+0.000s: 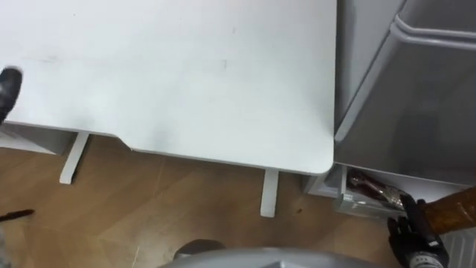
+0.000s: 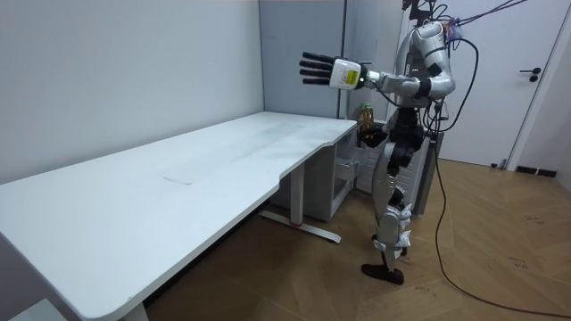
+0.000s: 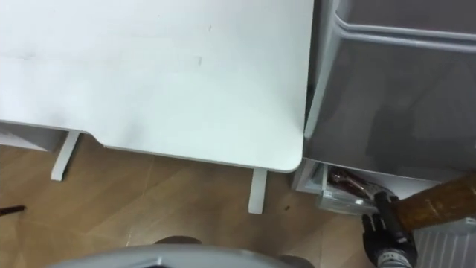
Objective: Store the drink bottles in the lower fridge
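The robot stands on the wooden floor (image 1: 149,201) at the near right corner of the white table (image 1: 186,74), facing the tabletop, with the gray fridge (image 1: 424,97) just past the tabletop's right edge. Its left arm is raised to about shoulder height and stretched forward over the tabletop. The left hand (image 2: 323,68) is held flat with its dark fingers straight and spread apart, holding nothing. A small yellow-green mark sits on the pale casing at the back of this hand, too small to read. The right arm hangs low and bent at the robot's side, off the tabletop's near right corner and in front of the fridge. The right hand (image 1: 413,231) has its dark fingers clamped round a bottle (image 1: 454,208) of amber-brown drink. The bottle stands roughly upright in the room view, where a yellow cap shows on top. In the eye views it runs from the hand slightly upward to the right edge, and any print on it is too small to tell. Just beyond the hand, the low compartment (image 1: 329,186) under the fridge's gray front stands open. A reddish-brown thing (image 1: 370,186) lies inside it, perhaps another drink. One white leg (image 1: 269,192) drops from the tabletop's near edge beside this compartment.
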Controlling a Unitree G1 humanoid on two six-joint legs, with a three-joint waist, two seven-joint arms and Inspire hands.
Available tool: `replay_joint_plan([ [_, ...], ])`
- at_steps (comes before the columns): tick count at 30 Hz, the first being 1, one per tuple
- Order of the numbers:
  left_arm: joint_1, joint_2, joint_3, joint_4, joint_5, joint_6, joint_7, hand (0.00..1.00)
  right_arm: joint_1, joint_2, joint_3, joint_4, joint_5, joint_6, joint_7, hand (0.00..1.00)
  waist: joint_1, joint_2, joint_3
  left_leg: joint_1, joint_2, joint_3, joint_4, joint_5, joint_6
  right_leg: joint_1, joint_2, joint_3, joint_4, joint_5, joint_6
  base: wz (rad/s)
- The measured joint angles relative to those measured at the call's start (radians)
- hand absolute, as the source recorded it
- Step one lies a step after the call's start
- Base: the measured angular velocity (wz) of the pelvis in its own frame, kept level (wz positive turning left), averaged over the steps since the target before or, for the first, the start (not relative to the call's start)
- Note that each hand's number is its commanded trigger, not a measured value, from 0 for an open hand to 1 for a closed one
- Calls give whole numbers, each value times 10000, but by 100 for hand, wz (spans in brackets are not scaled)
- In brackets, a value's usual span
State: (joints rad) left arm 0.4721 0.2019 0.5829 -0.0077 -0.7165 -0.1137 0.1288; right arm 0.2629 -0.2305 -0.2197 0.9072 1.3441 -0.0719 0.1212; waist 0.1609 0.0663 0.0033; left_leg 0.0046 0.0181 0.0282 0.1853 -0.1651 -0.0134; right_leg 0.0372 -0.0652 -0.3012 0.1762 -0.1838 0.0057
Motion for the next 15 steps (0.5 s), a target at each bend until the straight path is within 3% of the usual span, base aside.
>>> replay_joint_plan([
  [3, 227, -353, -22, 1586, -394, -89, 702, 0, 168, -6, -46, -296, 127, 15, -144, 100, 116, 107, 22, -2, 2, -41, -11, -46, -13, -46, -3, -12, 51, -8, 1, 0],
  [6, 285, -361, -383, 2867, -848, -165, 1241, 0, 206, -7, -53, -663, 364, 26, -459, 100, 135, 199, 16, -21, -5, -69, -3, -80, -15, -91, -27, -29, 190, -67, 11, 0],
  [8, 369, -366, -876, 4249, -1582, -412, 1504, 0, 97, -7, -9, -712, 661, 10, -487, 100, 152, 247, -8, -104, -21, -71, 26, -80, -14, -253, -79, -28, 387, -149, 0, 0],
  [11, 531, -367, -1364, 5769, -2281, -415, 1746, 0, 162, -61, 11, -748, 995, 20, -709, 100, 181, 251, -16, -140, -69, -26, 19, -80, -14, -425, -198, -39, 671, -301, -1, 0],
  [15, 646, -352, -1605, 7798, -2289, -336, 1646, 0, 105, -103, 5, -559, 1140, 93, -913, 100, 272, 279, -33, -62, -98, -12, 23, -80, -10, -342, -206, -42, 647, -321, 15, 0],
])
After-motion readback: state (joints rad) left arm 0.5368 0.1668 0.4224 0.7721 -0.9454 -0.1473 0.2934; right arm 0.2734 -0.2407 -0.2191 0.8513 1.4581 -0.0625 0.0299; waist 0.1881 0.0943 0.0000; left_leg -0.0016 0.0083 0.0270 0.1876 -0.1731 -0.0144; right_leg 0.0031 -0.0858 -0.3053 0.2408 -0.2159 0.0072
